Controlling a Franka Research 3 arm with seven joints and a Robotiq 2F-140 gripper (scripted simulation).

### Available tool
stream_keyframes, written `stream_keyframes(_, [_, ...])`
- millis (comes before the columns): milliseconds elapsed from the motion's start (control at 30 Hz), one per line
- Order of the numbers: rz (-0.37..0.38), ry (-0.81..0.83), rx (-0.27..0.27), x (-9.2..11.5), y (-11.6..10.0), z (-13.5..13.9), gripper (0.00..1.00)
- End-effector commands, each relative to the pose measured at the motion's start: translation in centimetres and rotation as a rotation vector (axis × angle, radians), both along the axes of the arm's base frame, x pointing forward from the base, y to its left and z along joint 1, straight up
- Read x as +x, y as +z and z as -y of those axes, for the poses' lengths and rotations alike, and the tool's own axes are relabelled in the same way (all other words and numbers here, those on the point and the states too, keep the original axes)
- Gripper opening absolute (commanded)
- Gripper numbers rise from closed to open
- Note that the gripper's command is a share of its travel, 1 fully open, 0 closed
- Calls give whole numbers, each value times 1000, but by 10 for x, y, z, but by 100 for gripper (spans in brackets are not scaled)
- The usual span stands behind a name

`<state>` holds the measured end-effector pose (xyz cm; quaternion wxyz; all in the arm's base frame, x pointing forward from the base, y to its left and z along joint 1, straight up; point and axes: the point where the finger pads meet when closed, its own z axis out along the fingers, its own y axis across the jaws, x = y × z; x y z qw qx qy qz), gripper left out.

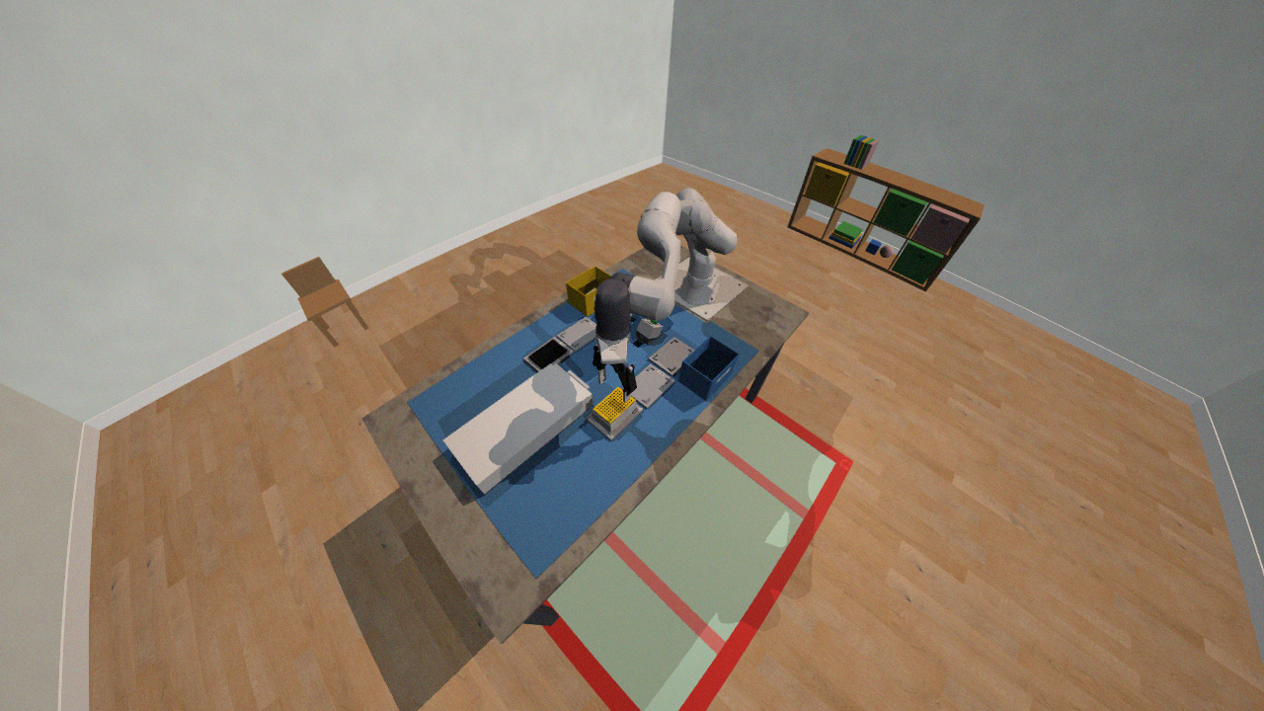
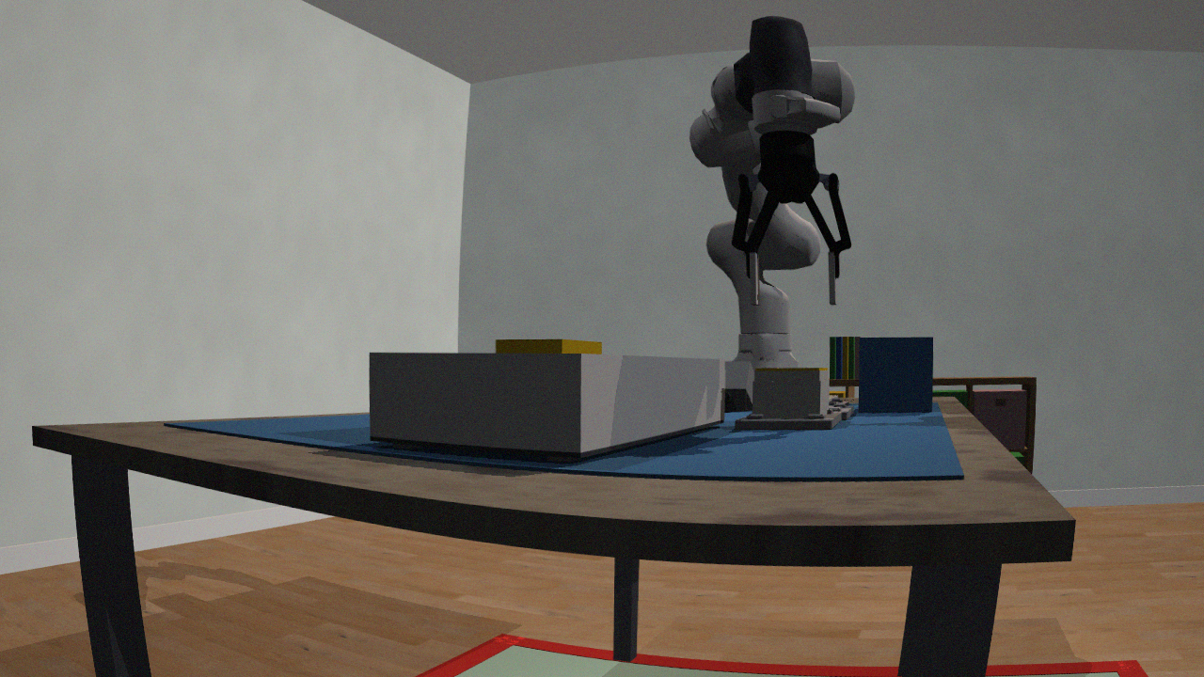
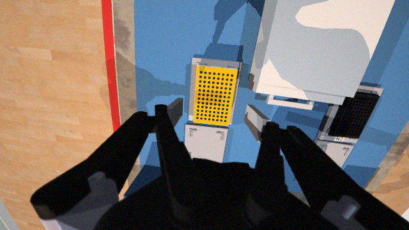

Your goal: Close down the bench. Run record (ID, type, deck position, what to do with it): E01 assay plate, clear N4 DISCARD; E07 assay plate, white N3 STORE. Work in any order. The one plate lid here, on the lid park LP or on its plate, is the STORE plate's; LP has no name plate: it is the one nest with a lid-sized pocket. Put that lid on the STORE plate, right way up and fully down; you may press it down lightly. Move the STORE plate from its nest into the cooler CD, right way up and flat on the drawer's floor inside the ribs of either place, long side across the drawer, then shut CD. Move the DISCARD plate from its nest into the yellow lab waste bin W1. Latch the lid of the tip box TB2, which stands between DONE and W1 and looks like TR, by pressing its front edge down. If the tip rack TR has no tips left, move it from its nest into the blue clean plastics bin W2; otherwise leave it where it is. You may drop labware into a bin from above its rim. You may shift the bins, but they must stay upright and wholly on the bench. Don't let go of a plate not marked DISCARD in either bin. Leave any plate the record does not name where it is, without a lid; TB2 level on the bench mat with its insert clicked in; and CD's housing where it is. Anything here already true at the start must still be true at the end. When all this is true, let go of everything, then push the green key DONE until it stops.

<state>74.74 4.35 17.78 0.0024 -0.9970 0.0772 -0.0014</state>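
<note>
The tip rack TR [image 3: 215,96] is a grey box with a yellow top full of dark holes, and I see no tips standing in them. It sits in its nest next to the cooler CD [image 3: 316,48] and also shows in the top view [image 1: 614,409] and the exterior view [image 2: 788,391]. My gripper [image 3: 214,109] is open and empty. It hangs well above the rack, fingers pointing down, as the exterior view [image 2: 793,290] shows. The white cooler [image 1: 521,424] is a long box with its drawer handle [image 3: 289,102] facing the nests.
A black plate [image 3: 353,115] lies in nest N2 beside the cooler. An empty grey nest [image 3: 206,142] adjoins the rack. The blue bin W2 [image 1: 709,366] stands to the right, and the yellow bin W1 [image 1: 587,288] stands behind the arm. The table edge and the red floor line [image 3: 108,57] are to the left in the wrist view.
</note>
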Motion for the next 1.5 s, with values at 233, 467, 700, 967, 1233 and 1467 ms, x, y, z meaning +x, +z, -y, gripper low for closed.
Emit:
stream_keyframes(233, [4, -6, -1, 2, -13, 1, 66])
stream_keyframes(467, [4, -6, -1, 2, -23, 1, 66])
stream_keyframes(700, [4, -6, -1, 2, -29, 1, 66])
stream_keyframes(967, [4, -6, -1, 2, -40, 1, 66])
stream_keyframes(1233, [4, -6, -1, 2, -48, 1, 66])
stream_keyframes(1467, [4, -6, -1, 2, -57, 1, 66])
